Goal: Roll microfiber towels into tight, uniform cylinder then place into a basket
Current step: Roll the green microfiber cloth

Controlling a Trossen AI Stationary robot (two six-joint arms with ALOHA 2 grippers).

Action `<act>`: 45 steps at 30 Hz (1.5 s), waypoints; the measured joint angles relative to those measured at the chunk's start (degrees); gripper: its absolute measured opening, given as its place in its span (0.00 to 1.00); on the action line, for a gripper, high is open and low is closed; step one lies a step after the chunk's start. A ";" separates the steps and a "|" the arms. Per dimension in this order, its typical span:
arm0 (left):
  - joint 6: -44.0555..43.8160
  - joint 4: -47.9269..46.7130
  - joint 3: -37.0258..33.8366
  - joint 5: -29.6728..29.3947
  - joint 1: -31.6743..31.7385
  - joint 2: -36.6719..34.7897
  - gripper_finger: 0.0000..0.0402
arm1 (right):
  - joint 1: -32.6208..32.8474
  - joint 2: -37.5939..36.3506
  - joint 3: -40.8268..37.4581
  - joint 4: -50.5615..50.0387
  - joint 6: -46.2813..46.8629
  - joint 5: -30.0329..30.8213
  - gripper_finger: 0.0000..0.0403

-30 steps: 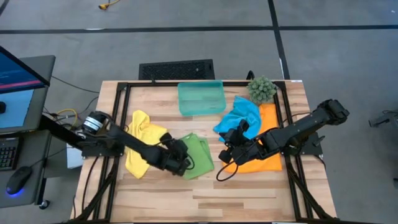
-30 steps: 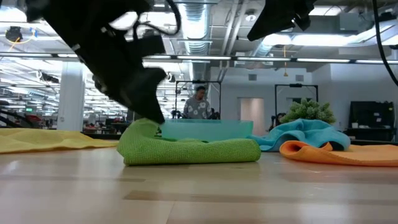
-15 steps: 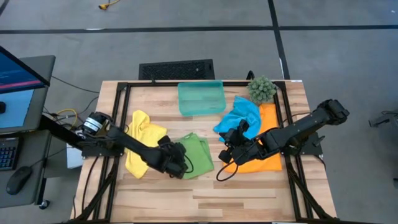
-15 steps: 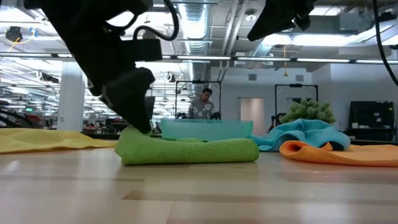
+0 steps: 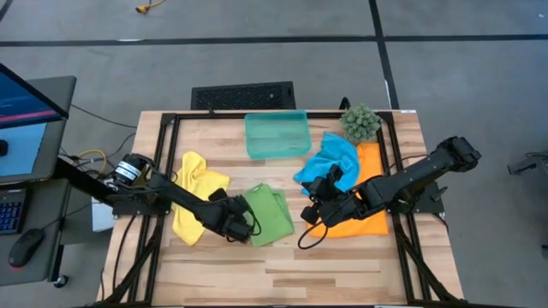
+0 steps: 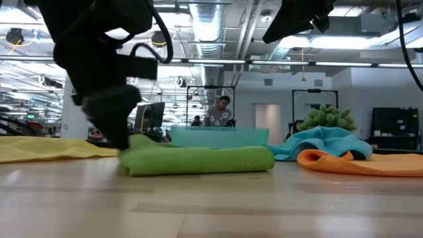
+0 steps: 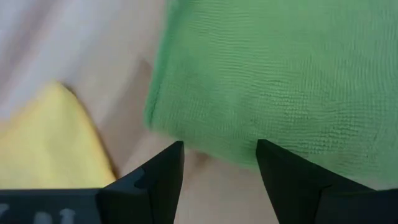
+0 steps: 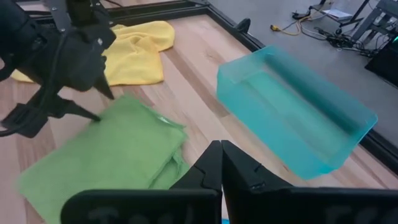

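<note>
While its two dark fingers stood spread wide with nothing between them, the left gripper [image 5: 242,225] hung low at the near left edge of the folded bright green microfiber towel [image 5: 269,214], whose edge lay just in front of the fingertips [image 7: 163,168] in the left wrist view. Just beside that arm, toward the table's left side, the crumpled yellow microfiber towel [image 5: 192,193] lay spread on the pale wooden table [image 5: 342,265]. The right gripper [image 5: 315,208], its fingers pressed together and holding nothing, waited above the table to the green towel's right, by the left edge of the flat orange microfiber towel [image 5: 364,195], on which the bunched sky-blue towel [image 5: 330,159] rested. The shallow translucent teal plastic basket [image 5: 276,135] stood at the far edge, well apart from the green towel.
</note>
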 joint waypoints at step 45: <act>-17.25 25.35 -31.79 -19.84 -12.47 -39.78 0.49 | 0.11 0.02 0.02 1.23 -0.04 -1.58 0.06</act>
